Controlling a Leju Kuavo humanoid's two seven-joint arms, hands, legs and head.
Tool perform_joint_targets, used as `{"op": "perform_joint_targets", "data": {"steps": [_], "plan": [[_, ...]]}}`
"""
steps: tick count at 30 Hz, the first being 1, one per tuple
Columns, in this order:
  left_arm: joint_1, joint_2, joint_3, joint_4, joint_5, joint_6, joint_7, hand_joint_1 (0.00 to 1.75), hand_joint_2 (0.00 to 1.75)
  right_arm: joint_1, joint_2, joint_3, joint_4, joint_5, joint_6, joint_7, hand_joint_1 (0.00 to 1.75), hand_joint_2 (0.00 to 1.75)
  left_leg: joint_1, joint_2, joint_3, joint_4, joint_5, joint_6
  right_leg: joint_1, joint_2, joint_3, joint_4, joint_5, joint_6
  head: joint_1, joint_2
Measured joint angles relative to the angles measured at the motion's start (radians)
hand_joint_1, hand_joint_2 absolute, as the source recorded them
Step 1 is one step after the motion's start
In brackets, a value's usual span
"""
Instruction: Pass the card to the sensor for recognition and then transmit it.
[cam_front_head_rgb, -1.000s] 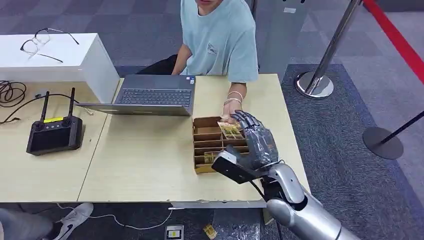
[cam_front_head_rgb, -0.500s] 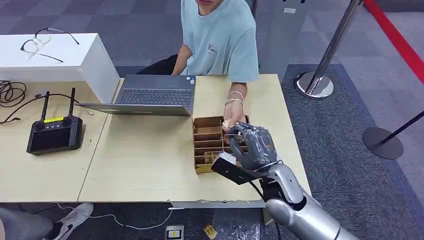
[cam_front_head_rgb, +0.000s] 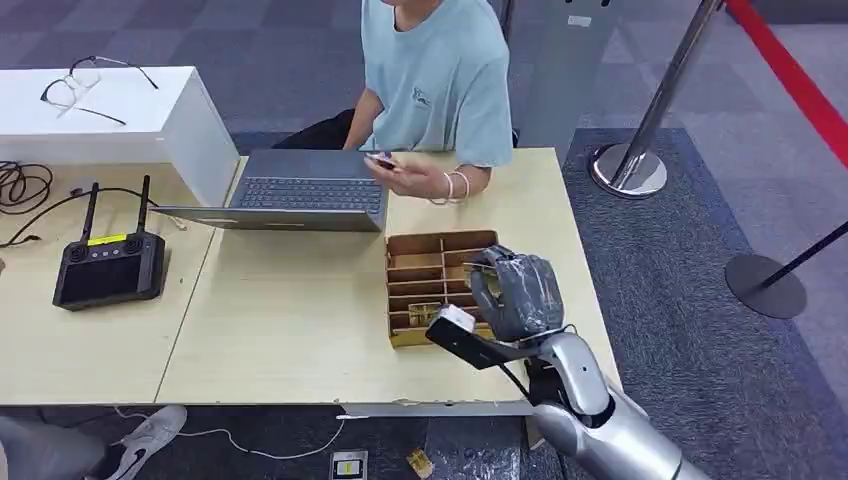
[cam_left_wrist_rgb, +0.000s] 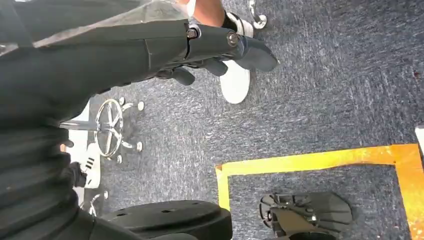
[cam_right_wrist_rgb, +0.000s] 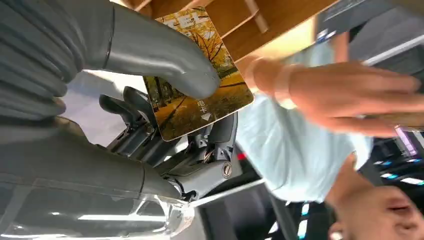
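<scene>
The fingers (cam_right_wrist_rgb: 135, 107) and thumb of the right hand (cam_front_head_rgb: 515, 290) pinch the card (cam_right_wrist_rgb: 197, 85) by one edge, so a jolt could let it slip.

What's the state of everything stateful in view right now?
card: held, pinned under the thumb of the right robot hand
left robot hand: holds nothing, over the carpet
laptop: open
cardboard organizer: open-topped, a card in a front slot
person's hand: raised over the table, holding something small
glasses: unfolded, on the white box
</scene>
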Motion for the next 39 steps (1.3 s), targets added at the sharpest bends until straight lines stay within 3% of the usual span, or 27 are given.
{"op": "perform_joint_targets", "data": {"steps": [9, 21, 39], "plan": [[0.001, 0.000, -0.002, 0.000, 0.007, 0.005, 0.005, 0.00, 1.75, 0.070, -0.045, -0.081, 0.015, 0.095, -0.003, 0.081, 1.75, 1.75, 0.000, 0.000, 0.000, 0.000, 0.000, 0.000, 0.000, 0.000, 0.000, 0.000, 0.000, 0.000, 0.000, 0.000], [0.001, -0.001, -0.002, 0.000, 0.016, 0.008, 0.005, 0.00, 1.75, 0.143, -0.057, -0.146, 0.067, 0.065, -0.024, 0.082, 1.75, 1.75, 0.000, 0.000, 0.000, 0.000, 0.000, 0.000, 0.000, 0.000, 0.000, 0.000, 0.000, 0.000, 0.000, 0.000], [-0.001, 0.005, -0.016, 0.000, 0.016, 0.016, 0.007, 0.00, 1.75, 0.186, -0.036, -0.149, 0.130, -0.042, -0.056, 0.046, 1.75, 1.75, 0.000, 0.000, 0.000, 0.000, 0.000, 0.000, 0.000, 0.000, 0.000, 0.000, 0.000, 0.000, 0.000, 0.000]]}}
